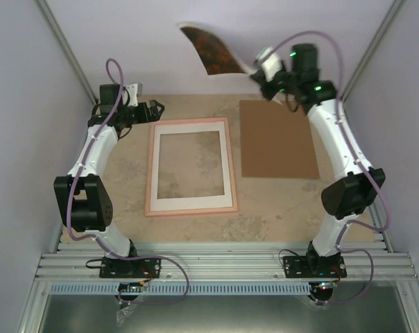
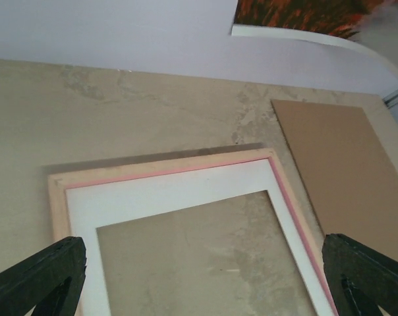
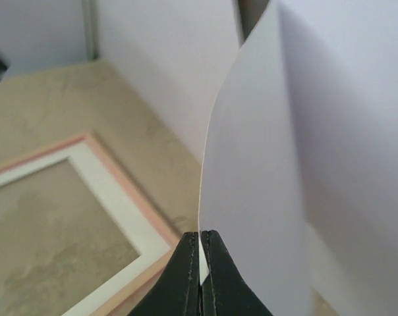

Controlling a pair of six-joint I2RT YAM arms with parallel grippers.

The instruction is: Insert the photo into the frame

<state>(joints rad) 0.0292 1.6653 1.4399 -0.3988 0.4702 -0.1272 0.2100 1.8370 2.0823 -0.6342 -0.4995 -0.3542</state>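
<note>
In the top view, the frame (image 1: 154, 170) lay flat on the table (image 1: 279, 208), between the two arms. A brown backing board (image 1: 277, 139) lay just to its right. The right gripper (image 1: 259, 73) was clenched on one edge of the photo (image 1: 209, 48), holding it curled in the air at the far side, above the table and clear of the frame. The left gripper (image 1: 150, 111) hung by the frame's far left corner.

In the left wrist view, the left gripper (image 2: 199, 289) stood released, its fingers (image 2: 37, 276) spread wide over the frame (image 2: 166, 187), grasping nothing.

In the right wrist view, the right gripper (image 3: 200, 263) pinched the photo (image 3: 258, 184), white reverse showing, with the frame (image 3: 113, 191) below on the left.
</note>
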